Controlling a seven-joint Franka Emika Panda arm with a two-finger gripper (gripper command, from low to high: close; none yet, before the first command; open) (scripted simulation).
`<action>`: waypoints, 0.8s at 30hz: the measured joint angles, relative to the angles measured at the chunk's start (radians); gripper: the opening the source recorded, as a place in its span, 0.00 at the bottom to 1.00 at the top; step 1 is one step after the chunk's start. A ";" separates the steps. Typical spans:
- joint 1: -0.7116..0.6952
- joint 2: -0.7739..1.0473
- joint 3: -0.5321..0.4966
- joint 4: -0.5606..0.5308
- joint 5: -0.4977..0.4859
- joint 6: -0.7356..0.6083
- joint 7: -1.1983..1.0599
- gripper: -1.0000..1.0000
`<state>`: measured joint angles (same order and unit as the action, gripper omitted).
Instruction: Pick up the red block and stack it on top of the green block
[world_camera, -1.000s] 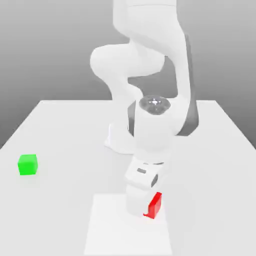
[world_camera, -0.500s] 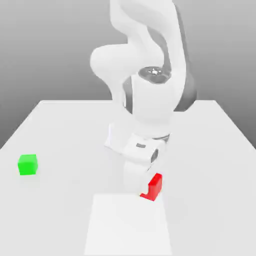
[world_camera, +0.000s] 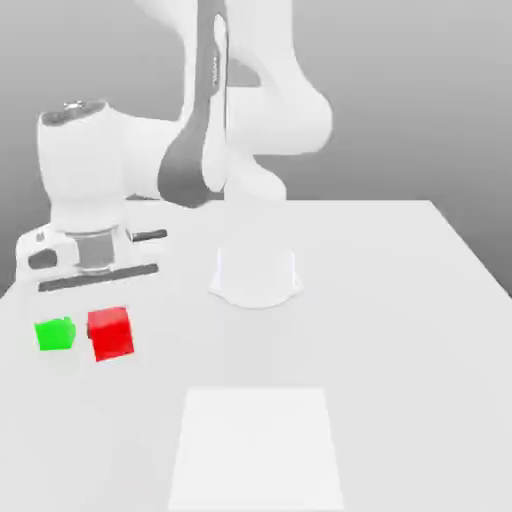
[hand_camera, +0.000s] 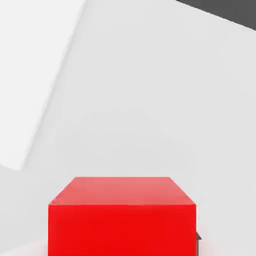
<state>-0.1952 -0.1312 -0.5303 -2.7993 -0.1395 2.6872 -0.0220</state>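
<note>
The red block (world_camera: 111, 336) hangs under the hand of my arm, on the exterior view's left side of the table. My gripper (world_camera: 107, 318) is shut on the red block. In the hand view the red block (hand_camera: 121, 220) sits close to the camera, with white table beyond it. The green block (world_camera: 55, 334) rests on the table just to the exterior view's left of the red block, with a narrow gap between them in that picture. The two cubes look about the same size.
The arm's white base (world_camera: 256, 276) stands mid-table behind the blocks, and its upper links arch overhead. A paler square patch (world_camera: 258, 450) lies on the white table (world_camera: 400, 300) near the front edge. The table's left edge runs close to the green block.
The arm has swung from the front middle of the table to the exterior view's left, carrying the red block off the pale patch to beside the green block. The green block has not moved.
</note>
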 joint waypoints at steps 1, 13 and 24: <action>-0.029 -0.005 -0.021 0.001 -0.011 -0.005 0.009 0.00; -0.230 0.011 -0.196 0.008 -0.024 0.011 0.029 0.00; -0.177 0.155 -0.187 0.012 0.237 0.120 -0.155 0.00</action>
<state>-0.3725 0.0235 -0.7174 -2.7876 0.0977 2.8075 -0.1769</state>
